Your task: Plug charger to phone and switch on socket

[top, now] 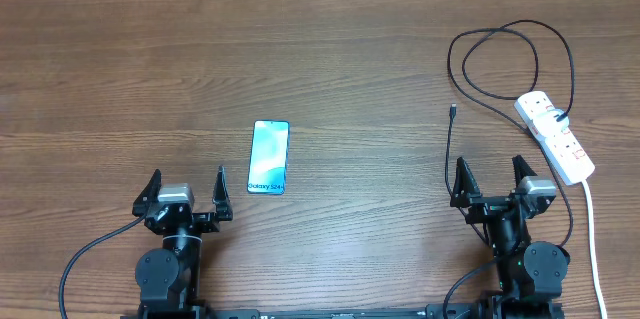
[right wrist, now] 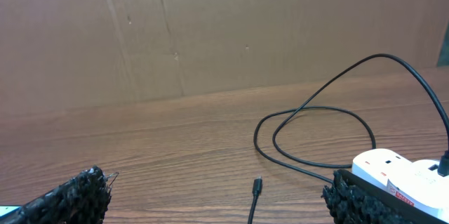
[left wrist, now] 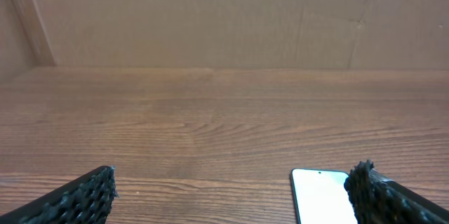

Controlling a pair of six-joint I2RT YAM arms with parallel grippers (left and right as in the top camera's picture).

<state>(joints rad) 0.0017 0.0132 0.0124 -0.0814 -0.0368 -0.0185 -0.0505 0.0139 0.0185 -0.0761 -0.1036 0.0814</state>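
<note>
The phone lies flat on the wooden table, screen up, just ahead and to the right of my left gripper, which is open and empty; its top end shows beside the right finger. The charger's black cable loops at the back right from the socket, and its small plug lies loose on the table. My right gripper is open and empty, with the plug ahead between its fingers and the socket behind the right finger.
A thick white cord runs from the socket toward the front edge, right of the right arm. A brown cardboard wall stands behind the table.
</note>
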